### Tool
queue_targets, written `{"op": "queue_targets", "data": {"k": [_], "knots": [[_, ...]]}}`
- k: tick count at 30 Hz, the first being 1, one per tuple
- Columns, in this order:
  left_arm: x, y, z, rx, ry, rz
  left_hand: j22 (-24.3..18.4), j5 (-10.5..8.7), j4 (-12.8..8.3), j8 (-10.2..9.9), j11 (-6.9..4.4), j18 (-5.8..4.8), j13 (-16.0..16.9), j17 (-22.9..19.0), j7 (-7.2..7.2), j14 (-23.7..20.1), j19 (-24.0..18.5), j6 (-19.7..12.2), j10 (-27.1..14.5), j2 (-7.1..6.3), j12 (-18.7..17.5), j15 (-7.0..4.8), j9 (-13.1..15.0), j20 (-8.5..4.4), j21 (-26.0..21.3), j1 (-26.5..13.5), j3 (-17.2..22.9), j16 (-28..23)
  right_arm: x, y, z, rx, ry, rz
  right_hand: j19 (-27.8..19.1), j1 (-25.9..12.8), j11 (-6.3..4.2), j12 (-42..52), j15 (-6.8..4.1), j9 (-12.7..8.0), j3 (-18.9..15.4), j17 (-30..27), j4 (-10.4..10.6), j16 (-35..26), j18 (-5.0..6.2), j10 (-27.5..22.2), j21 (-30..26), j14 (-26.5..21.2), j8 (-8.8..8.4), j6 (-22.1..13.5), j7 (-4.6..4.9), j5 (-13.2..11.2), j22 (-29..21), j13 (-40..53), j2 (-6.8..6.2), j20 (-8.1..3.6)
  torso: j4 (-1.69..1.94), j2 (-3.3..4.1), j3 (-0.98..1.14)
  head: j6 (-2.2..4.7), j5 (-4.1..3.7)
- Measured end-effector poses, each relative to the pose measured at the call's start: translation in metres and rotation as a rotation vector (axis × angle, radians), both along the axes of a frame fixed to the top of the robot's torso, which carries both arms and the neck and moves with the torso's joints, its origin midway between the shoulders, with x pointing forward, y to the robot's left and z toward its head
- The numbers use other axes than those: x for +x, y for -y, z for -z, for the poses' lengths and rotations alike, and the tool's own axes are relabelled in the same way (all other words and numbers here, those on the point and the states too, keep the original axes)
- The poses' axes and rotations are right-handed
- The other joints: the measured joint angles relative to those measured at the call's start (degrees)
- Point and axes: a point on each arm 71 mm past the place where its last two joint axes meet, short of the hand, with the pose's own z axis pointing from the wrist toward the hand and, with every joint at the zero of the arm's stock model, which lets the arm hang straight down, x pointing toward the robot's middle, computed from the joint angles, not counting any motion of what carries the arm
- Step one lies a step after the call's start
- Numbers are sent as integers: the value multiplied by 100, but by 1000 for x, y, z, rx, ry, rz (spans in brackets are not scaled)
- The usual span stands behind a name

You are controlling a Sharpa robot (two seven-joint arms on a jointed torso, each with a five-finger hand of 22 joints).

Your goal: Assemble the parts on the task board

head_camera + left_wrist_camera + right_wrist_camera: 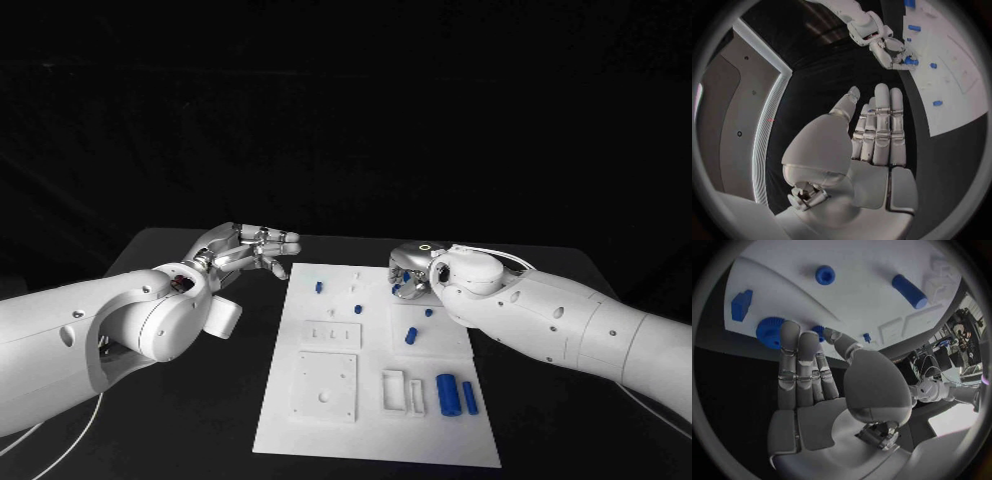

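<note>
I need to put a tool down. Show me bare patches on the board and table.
Free: the task board's near strip, below the two lying blue cylinders; the black table right of the board. Crowded: the far right corner, where the right hand touches a blue part.

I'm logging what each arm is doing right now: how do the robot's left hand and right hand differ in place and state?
The left hand is off the task board, over the black table beside its left edge; the right hand reaches over the board's far right part. The left hand holds nothing, fingers straight; the right hand's fingertips touch a blue gear-like part. Both are silver, on white arms.
</note>
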Motion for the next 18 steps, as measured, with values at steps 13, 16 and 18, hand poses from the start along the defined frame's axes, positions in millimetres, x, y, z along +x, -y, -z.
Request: {"op": "queue_targets", "data": {"k": [13, 16, 18], "knots": [[0, -1, 0, 1, -1, 0, -16, 0, 24, 0, 0, 0, 0, -17, 21, 0, 0, -21, 0, 0, 0, 0, 0, 0, -26, 0, -23, 41, 1, 1, 0, 0, 6, 3, 83, 68, -231, -1, -119, 71, 211, 37, -27, 56, 29, 743, 867, -38, 27, 573, -133, -288, 922, 15, 132, -126, 1, 24, -6, 8, -4], [0, -1, 0, 1, -1, -1, -15, 0, 24, 0, 0, 0, 0, -17, 21, 0, 0, -21, 0, 0, 0, 0, 0, 0, -26, 0, -23, 41, 1, 1, 0, -2, 9, 3, 42, 98, -225, -2, -120, 78, 253, 55, -68, 56, 0, 752, 934, -38, 27, 573, -133, -328, 1085, 17, 161, -167, 1, 29, -7, 13, -4], [0, -1, 0, 1, -2, -1, -15, 0, 24, 0, 0, 0, -1, -17, 21, 0, 0, -21, 0, 0, 0, 0, 0, 0, -26, 0, -23, 41, 1, 1, -1, -3, 12, 4, 42, 98, -232, -5, -120, 79, 269, 68, -85, 56, -3, 784, 934, -38, 27, 585, -145, -332, 1194, 17, 162, -167, 3, 34, -7, 15, -8]]}}
